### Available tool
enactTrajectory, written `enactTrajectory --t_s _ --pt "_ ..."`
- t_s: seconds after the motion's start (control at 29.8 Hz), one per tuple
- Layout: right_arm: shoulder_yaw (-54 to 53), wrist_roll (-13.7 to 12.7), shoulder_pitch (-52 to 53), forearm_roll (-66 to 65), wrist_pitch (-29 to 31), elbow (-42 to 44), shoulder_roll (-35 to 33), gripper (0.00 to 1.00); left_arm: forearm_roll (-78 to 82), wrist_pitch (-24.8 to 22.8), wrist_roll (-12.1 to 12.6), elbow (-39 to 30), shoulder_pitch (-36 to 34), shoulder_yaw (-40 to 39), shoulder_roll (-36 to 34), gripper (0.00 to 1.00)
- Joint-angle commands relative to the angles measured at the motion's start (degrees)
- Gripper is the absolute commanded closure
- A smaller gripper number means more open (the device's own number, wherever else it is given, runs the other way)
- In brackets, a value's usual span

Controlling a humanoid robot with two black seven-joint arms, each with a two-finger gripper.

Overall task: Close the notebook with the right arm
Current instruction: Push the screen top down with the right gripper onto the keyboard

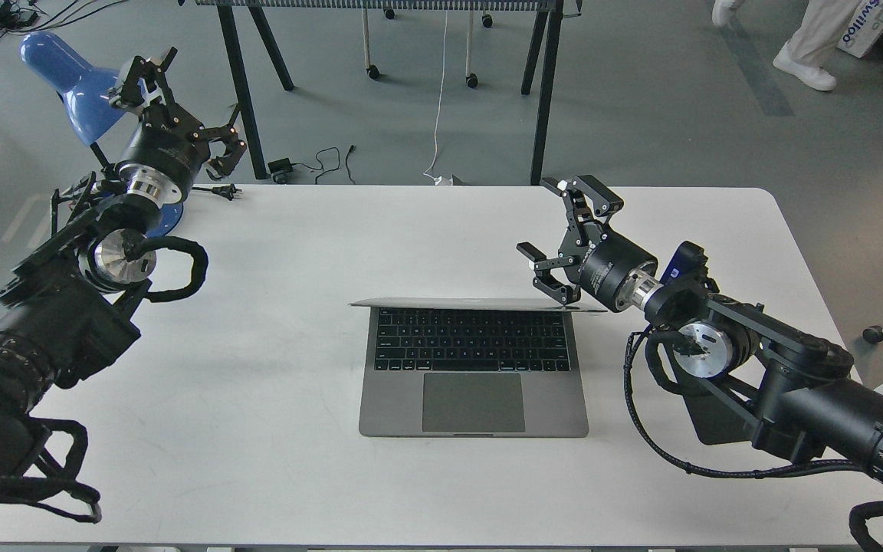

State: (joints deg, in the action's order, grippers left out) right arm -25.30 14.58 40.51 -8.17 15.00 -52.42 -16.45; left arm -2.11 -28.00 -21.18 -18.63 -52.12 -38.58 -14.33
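Hovering my right hand, fingers apart, behind the notebook lid's right corner, ready to push it down.

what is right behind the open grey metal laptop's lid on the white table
Behind the grey metal laptop lies bare white table; the open right gripper hovers by its lid's right corner. The lid, seen edge-on, hides its outer face.
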Motion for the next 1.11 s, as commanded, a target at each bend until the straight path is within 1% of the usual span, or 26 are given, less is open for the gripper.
enactTrajectory --t_s 0.0,0.5,0.71,0.87,1.08 --pt "1.39 0.18 -0.95 0.0 0.03 -0.31 -0.16 0.0 0.0 0.0 0.0 0.0 0.0 0.0 0.0 0.0" --pt "8.95 0.45 -2.54 -0.88 -0.06 0.13 0.01 0.0 0.0 0.0 0.0 0.0 0.0 0.0 0.0 0.0" --pt "9.21 0.53 -4.12 -1.14 -0.23 0.13 0.1 0.0 0.0 0.0 0.0 0.0 0.0 0.0 0.0 0.0" --pt "9.13 0.36 -5.26 -7.2 -1.72 1.53 0.54 0.0 0.0 0.0 0.09 0.0 0.0 0.0 0.0 0.0" --pt "9.13 0.36 -5.7 -7.74 -2.17 1.62 0.63 0.0 0.0 0.0 0.0 0.0 0.0 0.08 0.0 0.0"
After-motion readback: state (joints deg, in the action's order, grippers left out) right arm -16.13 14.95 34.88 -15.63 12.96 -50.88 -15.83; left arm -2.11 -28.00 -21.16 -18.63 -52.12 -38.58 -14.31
